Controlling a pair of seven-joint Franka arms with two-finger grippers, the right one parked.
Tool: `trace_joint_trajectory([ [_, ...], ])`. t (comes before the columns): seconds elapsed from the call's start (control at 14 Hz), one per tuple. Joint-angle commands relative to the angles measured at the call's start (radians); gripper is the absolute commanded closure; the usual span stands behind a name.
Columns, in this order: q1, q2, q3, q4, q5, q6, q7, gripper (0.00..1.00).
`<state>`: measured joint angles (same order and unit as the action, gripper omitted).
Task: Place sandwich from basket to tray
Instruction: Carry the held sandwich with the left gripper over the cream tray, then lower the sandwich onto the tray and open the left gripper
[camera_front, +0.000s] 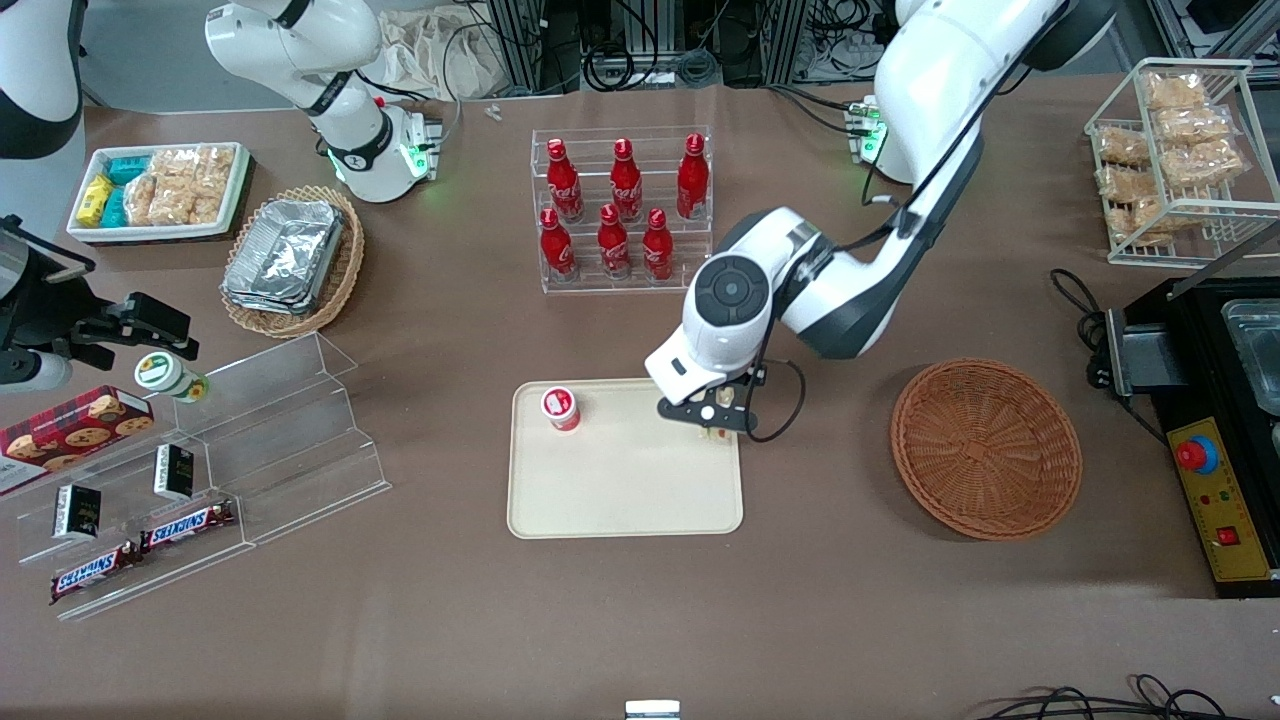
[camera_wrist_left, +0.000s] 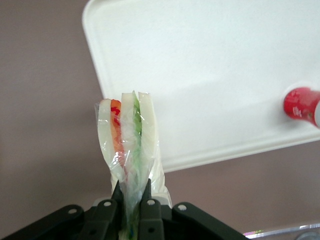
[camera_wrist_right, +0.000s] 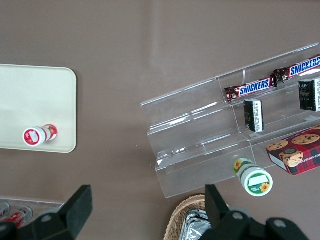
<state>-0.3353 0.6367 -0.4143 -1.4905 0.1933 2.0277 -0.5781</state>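
Note:
My left gripper (camera_front: 716, 428) hangs over the corner of the cream tray (camera_front: 620, 500) that lies toward the working arm's end and farther from the front camera. It is shut on the clear-wrapped sandwich (camera_wrist_left: 127, 145), a wedge of white bread with orange and green layers; the fingers (camera_wrist_left: 148, 210) pinch its wrapper. In the front view only a small pale bit of the sandwich (camera_front: 719, 433) shows below the gripper. The tray's corner (camera_wrist_left: 210, 65) lies under the sandwich. The brown wicker basket (camera_front: 985, 448) lies toward the working arm's end and holds nothing.
A small red-and-white bottle (camera_front: 561, 408) stands on the tray. A clear rack of red cola bottles (camera_front: 620, 210) stands farther from the camera. A tan basket of foil containers (camera_front: 290, 258) and a clear stepped shelf with snacks (camera_front: 200, 480) lie toward the parked arm's end.

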Motion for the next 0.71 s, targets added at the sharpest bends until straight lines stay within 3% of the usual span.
trace_joint_trajectory([
  [0.0, -0.007, 0.073, 0.008, 0.052, 0.021, 0.061, -0.008, 1.00],
  [0.43, -0.005, 0.156, 0.064, 0.058, 0.029, 0.213, -0.006, 1.00],
  [0.5, -0.005, 0.162, 0.066, 0.065, 0.029, 0.218, -0.008, 0.95],
  [0.57, -0.004, 0.164, 0.068, 0.068, 0.028, 0.218, -0.008, 0.81],
  [0.64, -0.004, 0.162, 0.066, 0.069, 0.028, 0.218, -0.008, 0.38],
])
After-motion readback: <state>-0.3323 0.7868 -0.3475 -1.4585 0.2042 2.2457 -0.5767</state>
